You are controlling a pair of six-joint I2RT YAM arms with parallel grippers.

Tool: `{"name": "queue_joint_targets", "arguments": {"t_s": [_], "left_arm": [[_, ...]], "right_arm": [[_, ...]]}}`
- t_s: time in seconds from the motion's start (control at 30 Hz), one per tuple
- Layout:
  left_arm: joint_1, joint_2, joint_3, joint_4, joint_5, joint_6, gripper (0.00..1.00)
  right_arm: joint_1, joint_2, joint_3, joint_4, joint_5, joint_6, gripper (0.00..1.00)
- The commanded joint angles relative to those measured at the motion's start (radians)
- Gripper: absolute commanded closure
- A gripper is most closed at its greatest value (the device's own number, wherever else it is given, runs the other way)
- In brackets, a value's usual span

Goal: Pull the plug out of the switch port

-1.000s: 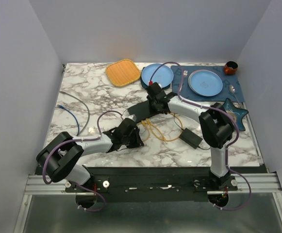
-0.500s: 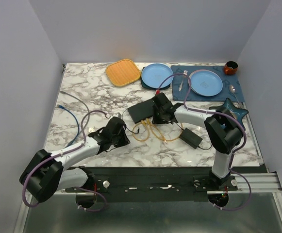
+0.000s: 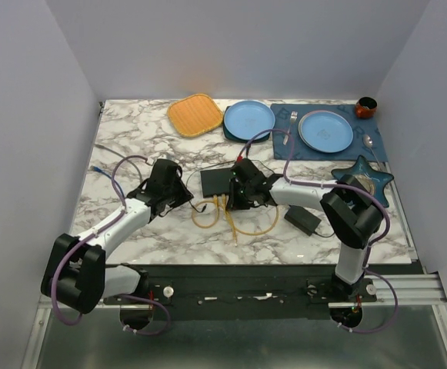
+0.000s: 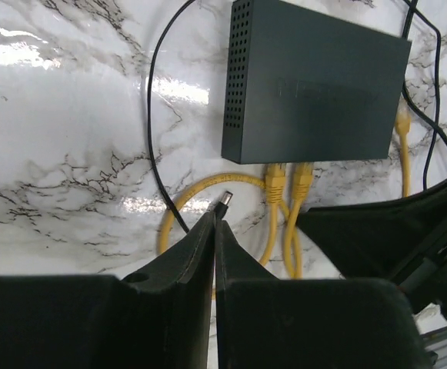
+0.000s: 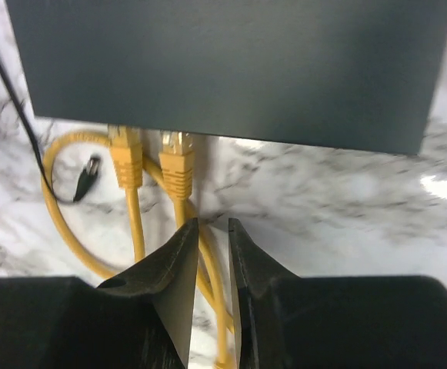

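The switch [image 3: 217, 181] is a flat black box mid-table; it also shows in the left wrist view [image 4: 315, 84] and the right wrist view [image 5: 231, 69]. Two yellow plugs [image 5: 125, 150] [image 5: 177, 157] sit in ports on its near edge. A loose black barrel plug [image 5: 90, 171] lies on the marble beside them. My left gripper [image 4: 215, 221] is shut and empty, left of the switch [image 3: 183, 197], with the black plug [image 4: 225, 202] just past its tips. My right gripper [image 5: 213, 223] stands at the port edge [image 3: 238, 198], jaws a narrow gap apart over the right yellow plug's cable.
A black power brick [image 3: 303, 220] lies right of the yellow cable loops [image 3: 238, 223]. Two blue plates [image 3: 248, 119] [image 3: 326, 131], an orange mat [image 3: 195, 114] and a brown cup [image 3: 366, 107] stand at the back, a star dish at the right edge. A blue cable [image 3: 111, 181] lies left.
My left gripper has moved leftward and forward to the switch's left side. My right gripper has come from the switch's far side to its port edge. The yellow cable loops have shifted left.
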Motion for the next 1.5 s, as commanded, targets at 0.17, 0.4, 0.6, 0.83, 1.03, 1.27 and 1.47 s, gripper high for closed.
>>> {"name": "queue_joint_targets", "arguments": {"t_s": [0.17, 0.4, 0.6, 0.83, 1.03, 1.27, 1.47], "left_arm": [[0.089, 0.000, 0.037, 0.014, 0.074, 0.034, 0.83], [0.094, 0.178, 0.131, 0.163, 0.250, 0.026, 0.82], [0.092, 0.344, 0.166, 0.259, 0.344, -0.007, 0.83], [0.094, 0.387, 0.153, 0.255, 0.335, -0.024, 0.83], [0.106, 0.368, 0.174, 0.236, 0.321, -0.023, 0.83], [0.108, 0.468, 0.304, 0.255, 0.408, -0.040, 0.83], [0.109, 0.565, 0.301, 0.362, 0.551, -0.104, 0.85]], "right_arm": [[0.008, -0.121, -0.062, -0.020, 0.032, 0.069, 0.66], [-0.030, -0.098, -0.222, 0.263, -0.125, 0.161, 0.61], [-0.062, -0.009, -0.251, 0.423, -0.188, 0.243, 0.61], [-0.127, 0.060, -0.178, 0.413, -0.176, 0.260, 0.64], [-0.136, 0.086, -0.150, 0.414, -0.191, 0.249, 0.64], [-0.151, 0.094, -0.222, 0.569, -0.256, 0.318, 0.60], [-0.153, 0.097, -0.283, 0.707, -0.293, 0.402, 0.59]]}}
